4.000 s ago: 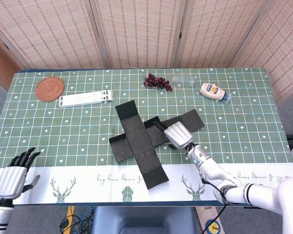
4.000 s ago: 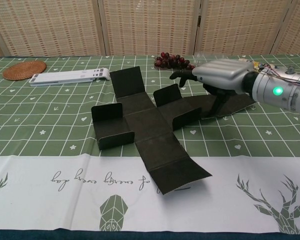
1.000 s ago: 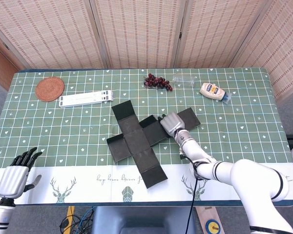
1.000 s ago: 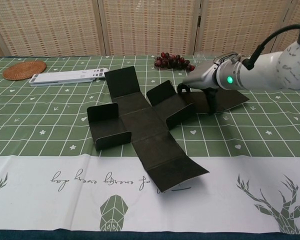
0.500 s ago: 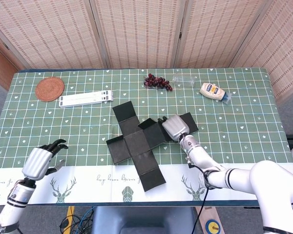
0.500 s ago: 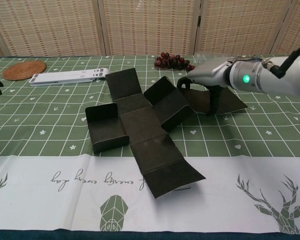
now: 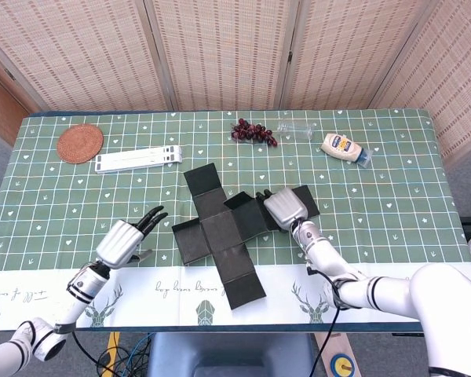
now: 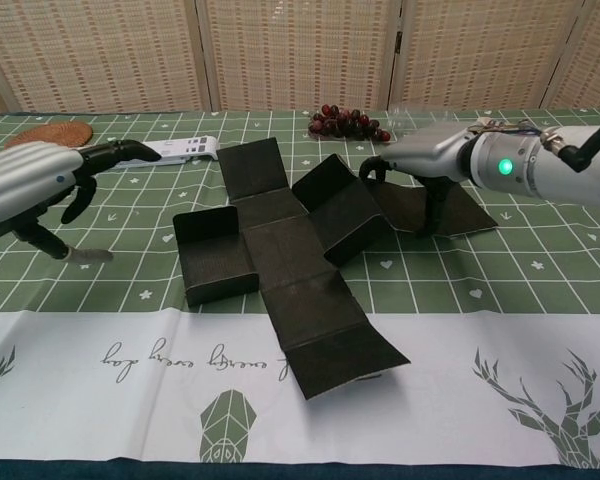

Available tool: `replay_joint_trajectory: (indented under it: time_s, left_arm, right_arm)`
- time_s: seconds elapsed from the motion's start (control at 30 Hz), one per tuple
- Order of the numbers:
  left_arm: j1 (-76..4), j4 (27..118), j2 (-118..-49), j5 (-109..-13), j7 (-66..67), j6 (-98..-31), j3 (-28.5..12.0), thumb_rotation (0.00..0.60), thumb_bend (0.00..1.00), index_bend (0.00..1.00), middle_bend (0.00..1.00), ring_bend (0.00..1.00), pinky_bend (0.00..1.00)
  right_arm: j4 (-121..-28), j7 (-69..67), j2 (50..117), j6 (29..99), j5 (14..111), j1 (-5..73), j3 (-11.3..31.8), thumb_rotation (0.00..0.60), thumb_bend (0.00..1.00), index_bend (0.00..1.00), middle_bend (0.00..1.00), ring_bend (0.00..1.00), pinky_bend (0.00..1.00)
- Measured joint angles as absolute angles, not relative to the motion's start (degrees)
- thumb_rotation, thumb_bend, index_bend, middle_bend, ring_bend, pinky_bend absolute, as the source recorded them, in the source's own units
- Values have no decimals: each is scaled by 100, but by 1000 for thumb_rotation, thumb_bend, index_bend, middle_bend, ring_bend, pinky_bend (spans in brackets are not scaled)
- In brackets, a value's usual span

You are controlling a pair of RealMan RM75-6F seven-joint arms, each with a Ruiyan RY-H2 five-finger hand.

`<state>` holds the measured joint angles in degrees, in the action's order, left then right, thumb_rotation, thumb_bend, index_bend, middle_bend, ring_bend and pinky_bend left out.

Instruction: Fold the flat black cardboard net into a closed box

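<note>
Cardboard net (image 7: pixel 224 229) lies mid-frame on the green tablecloth (image 7: pixel 392 196), mostly flat, with its left flap standing and the right arm of the cross tilted up. The right hand (image 7: pixel 282 207) rests on that right arm, fingers curled over the panel's raised edge; whether it truly grips the card I cannot tell. In the last second the left hand (image 7: pixel 122 240) has swept in from the lower left corner (it was idle at the table edge) and now hovers beside the net, fingers spread, holding nothing. Two-handed folding looks about to begin; no wall is locked yet.
</note>
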<state>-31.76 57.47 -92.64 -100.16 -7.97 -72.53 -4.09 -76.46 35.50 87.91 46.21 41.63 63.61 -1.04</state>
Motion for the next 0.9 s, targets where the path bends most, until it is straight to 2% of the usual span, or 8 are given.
replay_joint_trajectory:
  time_s: [0.43, 0.9]
  left_arm:
    - [-3764, 4082, -10479, -9921, -750, -6909, -317, 600, 169, 70, 74, 696, 907]
    - [-4044, 3604, -11065, -9654, -1140, -7041, -312, 600, 169, 76, 74, 696, 907]
  right_arm:
    - [-7696, 3501, 8791, 4623, 4389, 6165, 30, 600, 366, 315, 324, 799, 1000]
    - [-7543, 3422, 8900, 4553, 4555, 6032, 183, 600, 366, 322, 333, 800, 1000]
